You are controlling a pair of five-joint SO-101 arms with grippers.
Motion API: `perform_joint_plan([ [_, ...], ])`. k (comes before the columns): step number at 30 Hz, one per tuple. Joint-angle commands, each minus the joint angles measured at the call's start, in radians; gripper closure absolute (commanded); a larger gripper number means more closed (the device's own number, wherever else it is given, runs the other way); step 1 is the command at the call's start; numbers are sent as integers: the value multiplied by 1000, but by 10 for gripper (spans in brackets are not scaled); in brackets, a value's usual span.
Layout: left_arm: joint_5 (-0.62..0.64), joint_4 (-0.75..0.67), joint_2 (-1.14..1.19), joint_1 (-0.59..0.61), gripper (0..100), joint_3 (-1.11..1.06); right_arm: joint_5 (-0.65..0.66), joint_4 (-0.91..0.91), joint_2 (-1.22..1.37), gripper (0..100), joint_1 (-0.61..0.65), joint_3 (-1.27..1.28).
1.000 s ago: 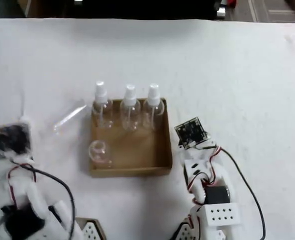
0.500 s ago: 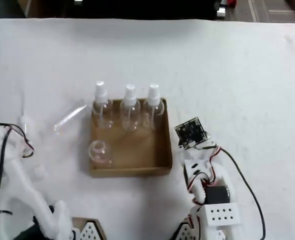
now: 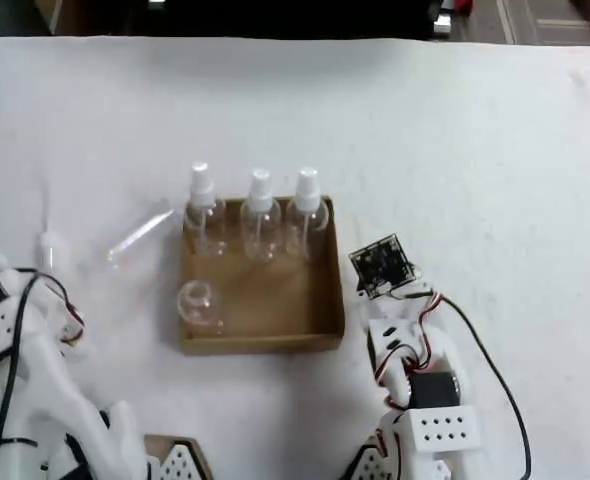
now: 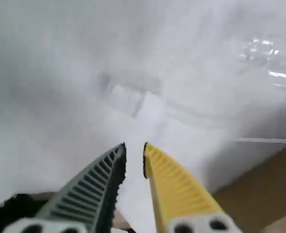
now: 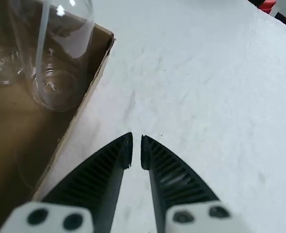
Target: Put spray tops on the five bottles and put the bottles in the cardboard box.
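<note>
clear plastic bottle (image 3: 140, 237) lay on table, left of brown cardboard box (image 3: 331, 290). looked light, slippery; best grabbed round middle. left gripper (image 4: 134, 156) and right gripper (image 5: 135, 149) were nearly closed, empty.

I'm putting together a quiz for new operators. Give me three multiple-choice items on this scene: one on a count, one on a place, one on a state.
1. How many bottles in the cardboard box carry spray tops? A two, B three, C five.
2. Where is the bottle lying on its side? A in the box, B on the table left of the box, C in a pincer.
3. The right pincer is: A wide open, B shut on a bottle, C shut and empty.
Answers: B, three topped bottles stand along the far wall; B, it lies on the table beside the box; C, its jaws nearly meet over bare table.
</note>
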State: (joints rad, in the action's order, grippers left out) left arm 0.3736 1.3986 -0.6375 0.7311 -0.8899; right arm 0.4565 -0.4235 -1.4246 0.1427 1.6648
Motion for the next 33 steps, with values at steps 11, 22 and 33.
perform_joint_plan([
  [11, 84, -40, -180, 35, 539, -123, 11, 18, -4, 983, 7, 0],
  [22, 152, -124, -183, 28, 554, -160, 11, 15, -4, 983, 7, 0],
  [33, 186, -310, -183, 36, 553, -304, 11, 13, -4, 983, 7, 0],
])
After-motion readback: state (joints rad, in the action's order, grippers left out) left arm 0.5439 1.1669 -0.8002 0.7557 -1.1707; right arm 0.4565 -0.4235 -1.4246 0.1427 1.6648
